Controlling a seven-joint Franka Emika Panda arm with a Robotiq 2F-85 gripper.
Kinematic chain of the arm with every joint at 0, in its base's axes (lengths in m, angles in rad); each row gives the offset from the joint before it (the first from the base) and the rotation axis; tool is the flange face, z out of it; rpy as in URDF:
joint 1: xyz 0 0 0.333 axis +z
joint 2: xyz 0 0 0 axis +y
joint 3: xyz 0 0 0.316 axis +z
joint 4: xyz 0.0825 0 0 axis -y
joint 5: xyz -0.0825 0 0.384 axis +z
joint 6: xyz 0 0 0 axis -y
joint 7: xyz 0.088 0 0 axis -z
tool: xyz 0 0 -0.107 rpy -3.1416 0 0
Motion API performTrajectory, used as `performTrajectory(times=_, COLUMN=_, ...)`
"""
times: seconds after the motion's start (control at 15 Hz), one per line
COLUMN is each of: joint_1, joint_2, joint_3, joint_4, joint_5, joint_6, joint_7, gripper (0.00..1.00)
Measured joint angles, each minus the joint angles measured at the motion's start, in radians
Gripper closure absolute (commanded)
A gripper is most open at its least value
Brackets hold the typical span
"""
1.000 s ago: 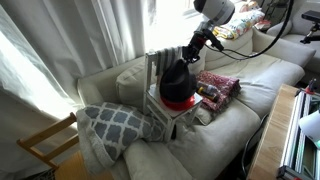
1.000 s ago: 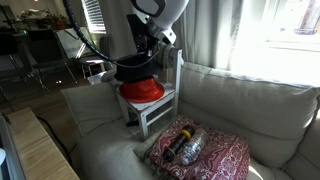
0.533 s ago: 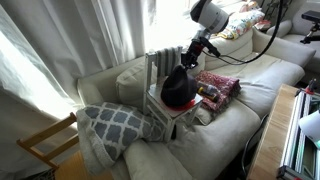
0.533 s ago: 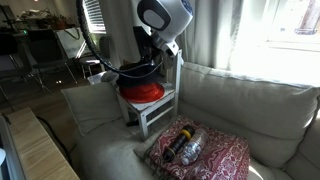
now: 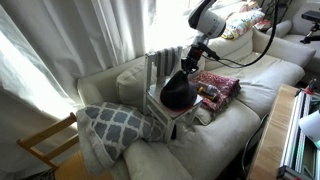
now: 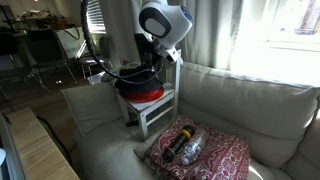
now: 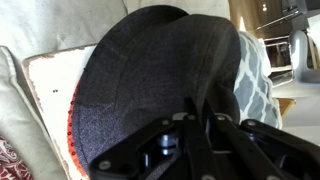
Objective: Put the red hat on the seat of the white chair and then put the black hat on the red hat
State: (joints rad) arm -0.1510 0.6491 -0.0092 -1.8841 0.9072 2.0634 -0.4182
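The black hat (image 5: 176, 88) rests over the red hat (image 6: 150, 92) on the seat (image 7: 50, 85) of the white chair (image 6: 158, 108), which stands on the sofa. In the wrist view the black hat (image 7: 160, 70) covers nearly all of the red hat, whose rim (image 7: 72, 130) shows as a thin red edge at the left. My gripper (image 7: 195, 120) is shut on the black hat's crown. It shows in both exterior views (image 5: 194, 57) (image 6: 152, 63) just above the hats.
A red-patterned folded cloth (image 6: 200, 152) with a dark object on it lies on the sofa (image 5: 215, 130) beside the chair. A grey patterned cushion (image 5: 110, 125) lies on the other side. A bare light-wood chair (image 5: 45, 145) stands by the sofa's end.
My gripper has lowered the black hat onto the red hat; the red hat is now almost fully covered.
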Motion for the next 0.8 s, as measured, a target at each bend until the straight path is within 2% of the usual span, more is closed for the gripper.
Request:
performTrajectory(times=0.13, joint_1=0.002, joint_2=0.008, joint_3=0.000, joint_4=0.000, joint_5=-0.024, joint_6=0.011, joint_7=0.016, gripper=0.55)
performTrajectory(times=0.6, joint_1=0.049, joint_2=-0.034, joint_3=0.000, joint_4=-0.011, joint_5=-0.170, joint_6=0.158, joint_7=0.102, gripper=0.02)
performTrajectory(times=0.8, joint_1=0.081, joint_2=-0.107, joint_3=-0.001, joint_4=-0.048, joint_5=-0.277, joint_6=0.231, joint_7=0.173, gripper=0.00)
